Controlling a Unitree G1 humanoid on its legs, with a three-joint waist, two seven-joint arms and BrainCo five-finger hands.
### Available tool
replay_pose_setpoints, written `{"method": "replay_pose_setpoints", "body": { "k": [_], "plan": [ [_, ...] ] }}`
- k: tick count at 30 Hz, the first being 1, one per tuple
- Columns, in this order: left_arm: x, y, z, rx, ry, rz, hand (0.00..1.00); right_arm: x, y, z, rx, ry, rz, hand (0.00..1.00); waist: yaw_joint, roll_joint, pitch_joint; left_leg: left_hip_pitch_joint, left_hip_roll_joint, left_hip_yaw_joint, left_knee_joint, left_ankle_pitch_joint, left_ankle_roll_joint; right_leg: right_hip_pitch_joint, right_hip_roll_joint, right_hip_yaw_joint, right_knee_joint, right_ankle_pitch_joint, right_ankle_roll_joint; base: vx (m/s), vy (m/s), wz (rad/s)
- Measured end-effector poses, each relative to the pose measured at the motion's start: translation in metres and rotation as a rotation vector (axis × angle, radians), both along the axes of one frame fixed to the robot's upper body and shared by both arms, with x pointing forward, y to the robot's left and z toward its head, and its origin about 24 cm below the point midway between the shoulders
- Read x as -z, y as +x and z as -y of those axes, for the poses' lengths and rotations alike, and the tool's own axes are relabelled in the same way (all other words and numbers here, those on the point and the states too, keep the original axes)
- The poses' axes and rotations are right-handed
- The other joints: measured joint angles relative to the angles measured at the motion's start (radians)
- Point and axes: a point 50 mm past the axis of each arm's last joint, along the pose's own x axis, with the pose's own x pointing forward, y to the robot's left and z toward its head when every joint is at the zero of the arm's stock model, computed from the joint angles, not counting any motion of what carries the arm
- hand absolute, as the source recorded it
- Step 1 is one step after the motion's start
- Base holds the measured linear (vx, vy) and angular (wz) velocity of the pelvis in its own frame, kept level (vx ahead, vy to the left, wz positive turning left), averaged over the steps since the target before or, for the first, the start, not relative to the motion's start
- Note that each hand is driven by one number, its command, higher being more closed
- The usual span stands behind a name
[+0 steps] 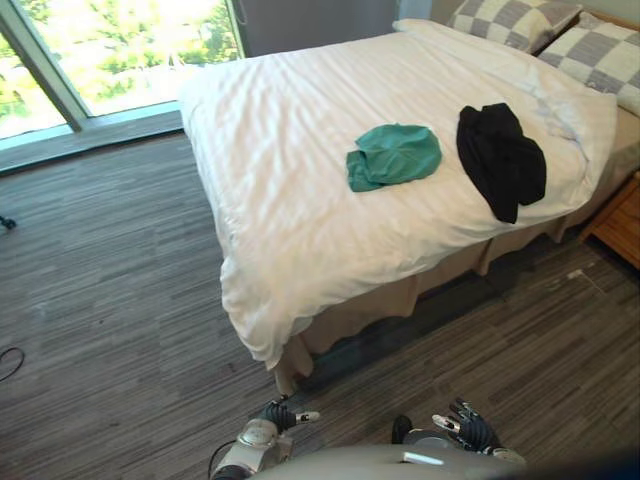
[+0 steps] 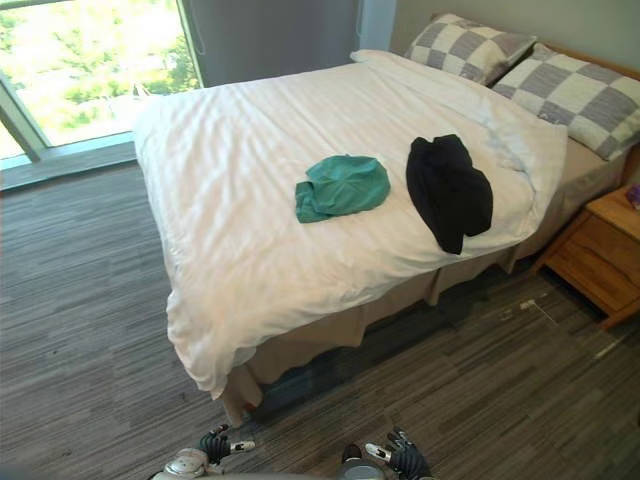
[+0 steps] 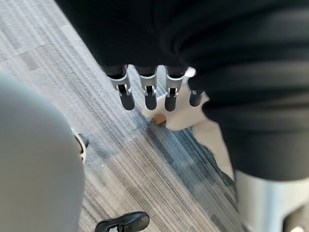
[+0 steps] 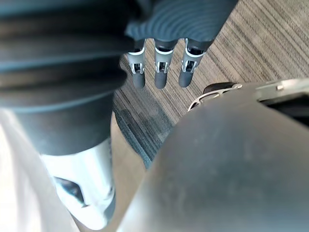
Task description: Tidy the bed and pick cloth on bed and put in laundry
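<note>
Two cloths on the bed, my hands low and holding nothing.
The bed [image 1: 290,210] stands before me under a white cover, with checked pillows [image 2: 470,45] at its head end. A black cloth [image 1: 500,160] lies crumpled near the side edge facing me. A green cloth [image 1: 395,155] lies just beside it, nearer the bed's middle, not touching it. My left hand [image 1: 283,414] and right hand [image 1: 468,428] hang over the floor [image 1: 100,300], fingers straight and relaxed.
</note>
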Motion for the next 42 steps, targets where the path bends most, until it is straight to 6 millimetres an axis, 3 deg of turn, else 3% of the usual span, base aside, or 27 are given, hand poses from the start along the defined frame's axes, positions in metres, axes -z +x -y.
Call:
{"method": "replay_pose_setpoints", "body": {
  "k": [5, 7, 8, 9, 10, 12, 13, 14, 15, 17, 18, 19, 20, 21, 22, 23, 25, 29, 31, 33, 36, 37, 38, 39, 40, 41, 42],
  "plan": [
    [-0.004, 0.005, -0.009, -0.070, 0.016, 0.057, 0.00, -0.001, 0.007, 0.004, -0.080, -0.081, -0.023, 0.00, 0.019, -0.007, 0.040, -0.134, 0.012, -0.291, 0.397, -0.040, 0.053, -0.017, 0.009, 0.179, 0.011, -0.001, -0.020, 0.02, -0.043, -1.06],
    [-0.006, 0.008, -0.008, -0.147, -0.007, 0.091, 0.00, -0.004, 0.014, 0.014, -0.085, -0.117, -0.019, 0.00, 0.045, 0.054, 0.029, -0.132, -0.061, -0.465, 0.294, -0.143, 0.135, -0.091, 0.072, 0.307, 0.016, -0.008, -0.028, -0.12, 0.178, -2.08],
    [-0.005, 0.004, -0.007, -0.160, -0.013, 0.088, 0.00, -0.007, 0.021, 0.017, -0.092, -0.131, 0.002, 0.00, 0.050, 0.083, 0.022, -0.124, -0.047, -0.469, 0.235, -0.188, 0.174, -0.114, 0.097, 0.303, 0.017, -0.017, -0.041, -0.07, 0.169, -2.36],
    [-0.004, 0.001, -0.006, -0.191, -0.024, 0.083, 0.00, -0.014, 0.033, 0.025, -0.102, -0.167, 0.048, 0.00, 0.066, 0.138, 0.009, -0.108, 0.003, -0.426, 0.167, -0.246, 0.097, -0.213, 0.118, 0.189, 0.148, -0.063, -0.106, -0.02, 0.121, -2.26],
    [-0.003, -0.003, -0.010, -0.229, -0.027, 0.082, 0.00, -0.017, 0.037, 0.019, -0.132, -0.171, 0.076, 0.00, 0.074, 0.114, 0.020, -0.082, -0.003, -0.362, 0.156, -0.242, 0.084, -0.297, 0.091, 0.100, 0.400, -0.109, -0.130, 0.03, 0.098, -2.01],
    [-0.004, -0.001, -0.014, -0.242, -0.026, 0.103, 0.00, -0.013, 0.029, 0.012, -0.111, -0.149, 0.060, 0.00, 0.075, 0.075, 0.008, -0.048, -0.035, -0.332, 0.169, -0.232, 0.072, -0.291, 0.076, 0.069, 0.453, -0.209, -0.098, 0.10, 0.072, -1.33],
    [-0.003, 0.000, -0.009, -0.216, -0.034, 0.096, 0.00, -0.011, 0.022, 0.011, -0.097, -0.152, 0.050, 0.00, 0.063, 0.069, 0.002, -0.054, -0.047, -0.367, 0.202, -0.202, 0.120, -0.253, 0.084, 0.102, 0.385, -0.171, -0.093, 0.12, 0.072, -0.93],
    [-0.004, 0.004, -0.005, -0.194, -0.040, 0.106, 0.00, -0.012, 0.022, 0.010, -0.094, -0.154, 0.059, 0.00, 0.057, 0.065, 0.002, -0.066, -0.059, -0.389, 0.223, -0.177, 0.138, -0.224, 0.081, 0.119, 0.337, -0.143, -0.090, 0.09, 0.056, -0.67],
    [-0.006, 0.011, 0.002, -0.163, -0.056, 0.134, 0.00, -0.012, 0.022, 0.008, -0.089, -0.155, 0.070, 0.00, 0.058, 0.049, 0.006, -0.075, -0.080, -0.412, 0.215, -0.176, 0.136, -0.185, 0.069, 0.144, 0.253, -0.095, -0.080, 0.07, 0.010, -0.45],
    [-0.008, 0.020, 0.014, -0.125, -0.082, 0.162, 0.00, -0.013, 0.015, 0.013, -0.064, -0.174, 0.076, 0.00, 0.045, 0.069, -0.002, -0.087, -0.075, -0.413, 0.106, -0.131, 0.111, -0.165, 0.082, 0.164, 0.182, -0.053, -0.065, 0.00, 0.046, -0.56],
    [-0.008, 0.019, 0.015, -0.110, -0.077, 0.160, 0.00, -0.013, 0.015, 0.014, -0.043, -0.181, 0.076, 0.00, 0.058, 0.079, -0.005, -0.064, -0.060, -0.384, 0.091, -0.134, 0.097, -0.167, 0.089, 0.165, 0.160, -0.062, -0.065, -0.03, 0.078, -0.57],
    [-0.007, 0.017, 0.015, -0.111, -0.075, 0.154, 0.00, -0.013, 0.015, 0.014, -0.027, -0.180, 0.079, 0.00, 0.054, 0.081, -0.008, -0.064, -0.059, -0.359, 0.076, -0.134, 0.098, -0.163, 0.070, 0.109, 0.166, -0.071, -0.075, -0.03, 0.082, -0.59],
    [-0.006, 0.016, 0.017, -0.115, -0.077, 0.147, 0.00, -0.013, 0.015, 0.013, 0.010, -0.169, 0.086, 0.00, 0.053, 0.086, -0.004, -0.053, -0.054, -0.315, 0.045, -0.134, 0.097, -0.188, 0.019, -0.055, 0.247, -0.112, -0.089, -0.01, 0.081, -0.53],
    [-0.005, 0.012, 0.012, -0.120, -0.060, 0.138, 0.00, -0.012, 0.014, 0.011, 0.028, -0.161, 0.087, 0.00, 0.058, 0.065, 0.003, -0.028, -0.054, -0.272, 0.021, -0.130, 0.090, -0.213, -0.040, -0.156, 0.374, -0.165, -0.089, 0.02, 0.070, -0.62],
    [-0.004, 0.007, 0.009, -0.125, -0.051, 0.125, 0.00, -0.010, 0.010, 0.010, 0.032, -0.157, 0.075, 0.00, 0.058, 0.054, 0.007, -0.015, -0.054, -0.257, 0.019, -0.130, 0.087, -0.209, -0.055, -0.185, 0.425, -0.189, -0.086, 0.10, 0.021, -0.81],
    [-0.004, 0.005, -0.004, -0.128, -0.011, 0.127, 0.00, -0.007, 0.006, 0.004, 0.029, -0.139, 0.052, 0.00, 0.060, 0.021, 0.003, 0.001, -0.063, -0.232, 0.023, -0.133, 0.079, -0.211, -0.072, -0.179, 0.483, -0.237, -0.068, 0.09, -0.024, -0.73],
    [-0.002, 0.003, -0.006, -0.115, 0.006, 0.109, 0.00, -0.004, 0.001, 0.002, 0.016, -0.133, 0.025, 0.00, 0.055, 0.003, 0.006, 0.004, -0.083, -0.226, 0.030, -0.125, 0.082, -0.236, -0.066, -0.145, 0.509, -0.248, -0.078, 0.02, -0.024, -0.64],
    [-0.002, 0.008, 0.002, -0.072, -0.001, 0.112, 0.00, 0.000, -0.008, 0.006, 0.026, -0.137, -0.026, 0.00, 0.037, 0.013, 0.015, -0.014, -0.086, -0.227, 0.037, -0.101, 0.082, -0.243, -0.044, -0.116, 0.447, -0.228, -0.079, -0.04, -0.061, -0.32],
    [-0.003, 0.008, 0.001, -0.062, 0.016, 0.116, 0.00, 0.002, -0.009, 0.006, 0.022, -0.133, -0.042, 0.00, 0.045, 0.016, 0.013, -0.041, -0.064, -0.226, 0.075, -0.079, 0.072, -0.205, -0.005, -0.105, 0.297, -0.171, -0.081, -0.06, -0.047, -0.25],
    [-0.004, 0.009, -0.006, -0.051, 0.050, 0.124, 0.00, 0.004, -0.011, 0.004, 0.019, -0.118, -0.061, 0.00, 0.056, -0.006, 0.016, -0.052, -0.066, -0.223, 0.073, -0.040, 0.074, -0.159, 0.017, -0.106, 0.159, -0.119, -0.077, -0.11, -0.061, -0.31],
    [-0.005, 0.009, -0.009, -0.076, 0.077, 0.148, 0.00, 0.004, -0.008, 0.000, 0.000, -0.093, -0.055, 0.00, 0.060, -0.012, 0.020, -0.059, -0.058, -0.211, 0.085, -0.030, 0.076, -0.100, 0.061, -0.103, -0.002, -0.096, -0.063, -0.08, -0.063, -0.40],
    [-0.005, 0.008, -0.010, -0.091, 0.076, 0.153, 0.00, 0.003, -0.003, 0.000, -0.013, -0.091, -0.045, 0.00, 0.062, -0.005, 0.021, -0.076, -0.037, -0.214, 0.118, -0.031, 0.076, -0.102, 0.069, -0.104, 0.008, -0.111, -0.052, -0.03, -0.108, -0.52],
    [-0.005, 0.007, -0.008, -0.114, 0.067, 0.160, 0.00, 0.001, 0.004, 0.002, -0.036, -0.101, -0.027, 0.00, 0.061, 0.006, 0.028, -0.106, -0.021, -0.250, 0.186, -0.050, 0.067, -0.142, 0.055, -0.110, 0.128, -0.130, -0.101, -0.01, -0.087, -0.54],
    [-0.010, 0.009, -0.021, -0.162, 0.083, 0.201, 0.00, 0.001, 0.007, -0.003, -0.055, -0.095, -0.024, 0.00, 0.066, -0.038, 0.042, -0.143, -0.051, -0.315, 0.318, -0.062, 0.075, -0.167, 0.022, -0.079, 0.218, -0.125, -0.102, -0.03, -0.079, -0.56],
    [-0.010, 0.008, -0.023, -0.194, 0.083, 0.210, 0.00, 0.002, 0.006, -0.005, -0.056, -0.090, -0.032, 0.00, 0.074, -0.038, 0.041, -0.160, -0.054, -0.367, 0.359, -0.072, 0.079, -0.163, 0.028, -0.059, 0.211, -0.124, -0.099, -0.09, -0.027, -1.42],
    [-0.012, 0.008, -0.022, -0.240, 0.074, 0.233, 0.00, 0.000, 0.012, 0.000, -0.087, -0.113, -0.027, 0.00, 0.121, -0.017, 0.018, -0.172, -0.079, -0.457, 0.299, -0.112, 0.128, -0.154, 0.070, 0.004, 0.122, -0.140, -0.059, -0.12, -0.042, -1.43],
    [-0.010, 0.006, -0.015, -0.245, 0.056, 0.225, 0.00, -0.003, 0.014, 0.008, -0.097, -0.135, -0.020, 0.00, 0.119, 0.046, -0.002, -0.180, -0.045, -0.472, 0.223, -0.109, 0.140, -0.154, 0.097, -0.003, 0.130, -0.168, -0.030, -0.08, -0.023, -1.47]
  ]
}}
